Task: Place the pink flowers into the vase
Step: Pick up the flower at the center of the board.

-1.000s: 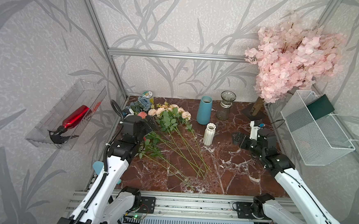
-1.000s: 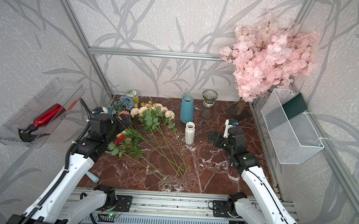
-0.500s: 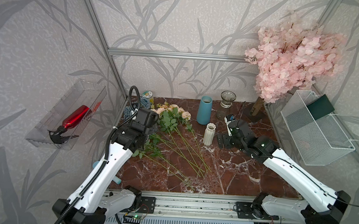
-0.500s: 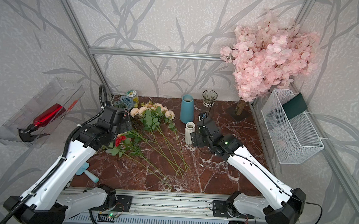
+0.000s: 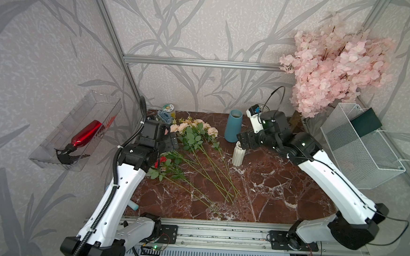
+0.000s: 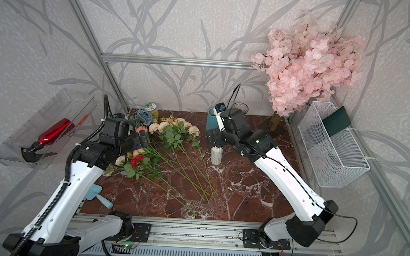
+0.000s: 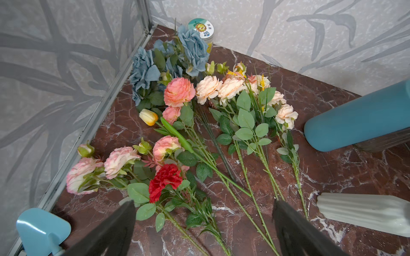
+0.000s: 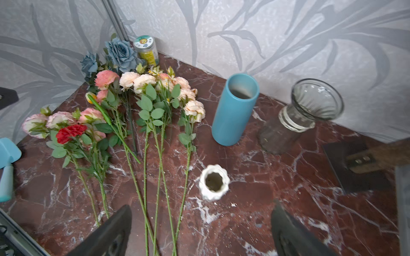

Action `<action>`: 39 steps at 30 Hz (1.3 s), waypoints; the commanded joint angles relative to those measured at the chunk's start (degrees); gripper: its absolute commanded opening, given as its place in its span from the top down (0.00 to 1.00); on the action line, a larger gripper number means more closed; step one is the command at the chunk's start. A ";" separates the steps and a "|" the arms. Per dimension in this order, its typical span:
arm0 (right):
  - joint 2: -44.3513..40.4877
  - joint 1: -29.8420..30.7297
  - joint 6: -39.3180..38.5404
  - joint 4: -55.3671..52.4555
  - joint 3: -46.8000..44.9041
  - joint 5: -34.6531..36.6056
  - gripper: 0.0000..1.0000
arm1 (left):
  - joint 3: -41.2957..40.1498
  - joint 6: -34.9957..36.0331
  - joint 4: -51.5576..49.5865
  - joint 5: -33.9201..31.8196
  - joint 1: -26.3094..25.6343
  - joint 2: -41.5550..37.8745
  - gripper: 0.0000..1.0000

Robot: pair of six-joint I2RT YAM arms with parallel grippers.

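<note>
- The floor of my cell is a red-brown marble table (image 5: 281,187), closed in by grey leaf-patterned walls.
- Far left in both top views, a clear wall bin (image 5: 51,158) holds a red spray bottle (image 5: 86,133).
- A pale blue trowel (image 6: 97,195) lies by the base of my left arm.
- My left pincer (image 7: 203,202) is spread wide with nothing in it, and it hangs over the stems of the left-hand bunch.
- At the left rear corner lie blue-grey flowers (image 7: 146,68), just beside a jar with a sunflower lid (image 7: 200,27).
- The pink flowers (image 7: 208,88) lie flat on the marble left of centre, heads toward the back wall and stems fanned toward the front edge.
- A red carnation (image 7: 165,179) and a yellow tulip bud (image 7: 148,117) lie mixed in with them, stems crossing.
- Centre rear stands a blue vase (image 8: 235,110).
- In front of it stands a white ribbed vase (image 8: 214,181), upright.
- My right pincer (image 8: 200,205) is also gaping and bare, close above that white vase.
- Right of the blue one, a glass vase (image 8: 310,106) stands by the wall.
- Upper right rises a pale-pink blossom tree (image 5: 332,65).
- Far right hangs a white wire basket (image 5: 358,152).
</note>
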 commanded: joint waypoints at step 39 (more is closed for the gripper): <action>61.63 7.96 -9.24 -12.55 47.69 -2.89 0.68 | -4.77 2.47 0.65 1.50 3.67 -0.50 0.09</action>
